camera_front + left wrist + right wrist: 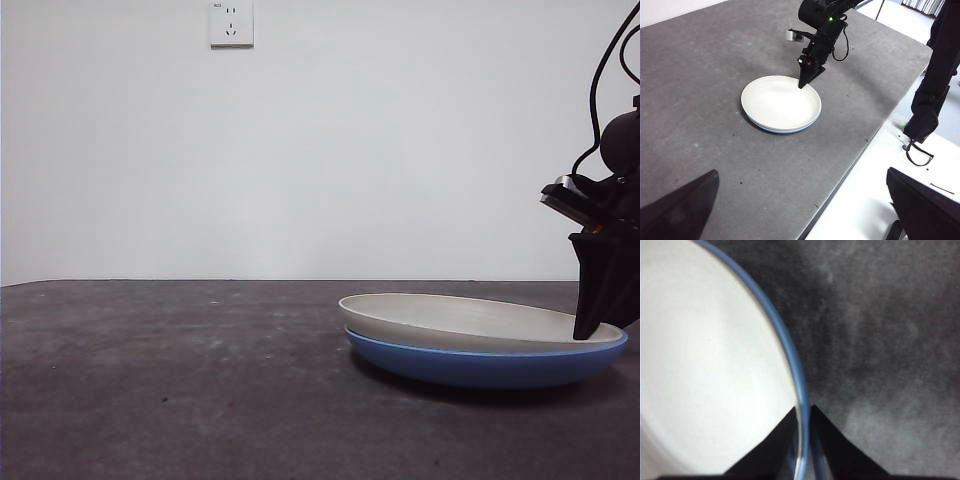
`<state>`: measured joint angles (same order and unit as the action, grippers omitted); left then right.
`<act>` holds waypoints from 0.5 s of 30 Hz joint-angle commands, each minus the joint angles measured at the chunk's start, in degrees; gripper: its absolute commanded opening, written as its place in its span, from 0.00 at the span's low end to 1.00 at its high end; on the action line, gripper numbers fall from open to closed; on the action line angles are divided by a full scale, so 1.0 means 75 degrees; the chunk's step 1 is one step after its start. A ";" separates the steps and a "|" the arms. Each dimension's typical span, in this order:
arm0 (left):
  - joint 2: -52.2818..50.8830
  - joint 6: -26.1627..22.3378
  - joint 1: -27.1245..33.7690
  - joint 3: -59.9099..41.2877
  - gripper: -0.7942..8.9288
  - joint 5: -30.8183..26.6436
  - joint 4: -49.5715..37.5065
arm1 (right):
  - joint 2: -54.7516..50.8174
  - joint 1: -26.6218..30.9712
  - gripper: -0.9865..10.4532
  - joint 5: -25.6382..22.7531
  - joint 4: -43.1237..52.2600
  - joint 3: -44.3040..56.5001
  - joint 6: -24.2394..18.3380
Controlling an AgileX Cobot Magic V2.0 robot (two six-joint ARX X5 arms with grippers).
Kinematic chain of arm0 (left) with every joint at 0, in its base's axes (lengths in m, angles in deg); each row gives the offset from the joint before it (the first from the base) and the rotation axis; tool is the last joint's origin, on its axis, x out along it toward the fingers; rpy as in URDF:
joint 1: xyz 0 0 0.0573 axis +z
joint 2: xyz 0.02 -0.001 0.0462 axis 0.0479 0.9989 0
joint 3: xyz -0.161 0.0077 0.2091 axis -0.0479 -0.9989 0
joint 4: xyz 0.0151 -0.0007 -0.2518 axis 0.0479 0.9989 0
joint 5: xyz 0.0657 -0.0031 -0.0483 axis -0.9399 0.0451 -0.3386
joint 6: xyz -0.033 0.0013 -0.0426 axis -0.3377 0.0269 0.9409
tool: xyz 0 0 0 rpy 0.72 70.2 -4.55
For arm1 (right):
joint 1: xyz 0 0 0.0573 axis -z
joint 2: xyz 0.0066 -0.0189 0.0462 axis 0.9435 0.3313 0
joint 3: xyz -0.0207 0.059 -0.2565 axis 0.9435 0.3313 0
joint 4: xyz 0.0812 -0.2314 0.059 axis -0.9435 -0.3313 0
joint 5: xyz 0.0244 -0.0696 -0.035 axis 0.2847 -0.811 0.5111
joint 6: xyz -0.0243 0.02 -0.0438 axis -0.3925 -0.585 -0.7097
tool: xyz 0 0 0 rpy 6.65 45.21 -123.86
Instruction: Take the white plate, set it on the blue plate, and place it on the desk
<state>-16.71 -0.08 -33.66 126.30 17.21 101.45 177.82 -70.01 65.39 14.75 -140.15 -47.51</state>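
Note:
The white plate lies nested in the blue plate on the dark desk, at the right of the front view. The stack also shows in the left wrist view, white plate over blue rim. My right gripper points down at the stack's rim. In the right wrist view its jaws stand close together, one over the white plate, one outside the blue rim, pinching the rim. My left gripper is open, empty, high and away from the plates.
A wall socket is on the white wall behind. The desk's edge runs beside the plates, with a white surface beyond it. A black arm part hangs past that edge.

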 commanded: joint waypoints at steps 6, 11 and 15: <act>0.0029 -0.0125 -0.0050 0.0076 0.70 -0.0035 -0.0099 | -0.0015 0.0003 0.09 0.0539 -0.0015 -0.0277 0.0335; 0.0029 -0.0160 -0.0050 0.0076 0.70 -0.0035 -0.0154 | -0.0023 -0.0603 0.09 0.0545 -0.0111 -0.0659 0.0717; 0.0029 -0.0160 -0.0050 0.0076 0.70 -0.0035 -0.0326 | -0.0006 -0.1291 0.09 0.0443 -0.0093 -0.0944 0.1070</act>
<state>-16.71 -0.19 -33.66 126.30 17.21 100.05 177.56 -78.82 68.30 14.09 -146.01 -41.48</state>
